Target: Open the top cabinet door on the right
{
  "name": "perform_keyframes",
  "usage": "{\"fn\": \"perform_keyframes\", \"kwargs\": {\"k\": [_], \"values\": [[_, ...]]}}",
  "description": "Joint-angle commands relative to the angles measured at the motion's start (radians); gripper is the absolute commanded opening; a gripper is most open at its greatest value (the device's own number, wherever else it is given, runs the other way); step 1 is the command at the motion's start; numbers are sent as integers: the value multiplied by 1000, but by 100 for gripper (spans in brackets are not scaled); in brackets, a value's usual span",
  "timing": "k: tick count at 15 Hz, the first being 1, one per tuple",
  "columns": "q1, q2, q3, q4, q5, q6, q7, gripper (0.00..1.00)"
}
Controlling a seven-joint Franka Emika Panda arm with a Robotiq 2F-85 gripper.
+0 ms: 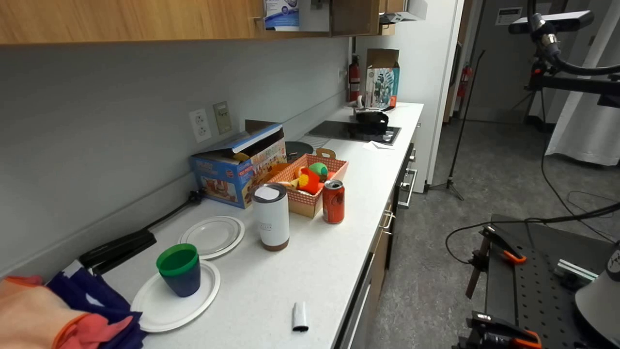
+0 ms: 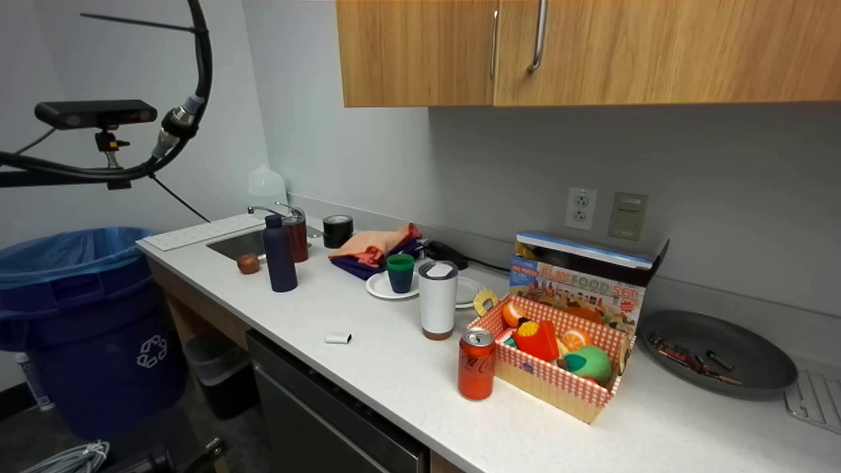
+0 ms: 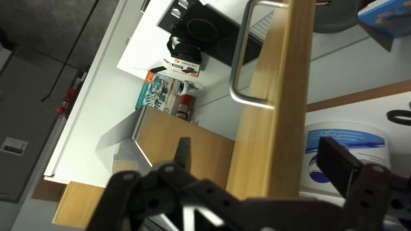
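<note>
The top cabinet door (image 1: 356,17) stands open, swung out from the wall cabinet, with its dark inner face showing in an exterior view. In the wrist view the door (image 3: 250,166) is close up, edge-on, with its silver handle (image 3: 239,51) on the outer face. My gripper (image 3: 256,144) is open. Its fingers stand apart on either side of the door's free edge, one toward the outer face and one toward the cabinet interior. I see no contact with the door. The gripper is out of view in both exterior views, and so is this door in an exterior view.
A white tub with a blue label (image 3: 345,150) stands inside the cabinet. A neighbouring closed panel (image 1: 145,19) and closed doors (image 2: 657,52) adjoin. A range hood (image 1: 409,12) lies beyond the door. The counter (image 1: 252,310) below holds a tumbler (image 1: 271,218) and a can (image 1: 333,203).
</note>
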Motion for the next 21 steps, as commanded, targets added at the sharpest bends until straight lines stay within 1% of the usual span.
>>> {"fn": "perform_keyframes", "kwargs": {"k": [1, 3, 9, 15, 18, 21], "values": [[-16, 12, -7, 15, -85, -9, 55, 100], [-21, 0, -8, 4, -129, -43, 77, 100], [-22, -60, -8, -16, -233, -246, 125, 100], [-37, -130, -57, -27, -372, -414, 176, 100], [-40, -142, -87, -25, -438, -466, 188, 100], [-32, -144, -117, -29, -476, -481, 207, 100]]}}
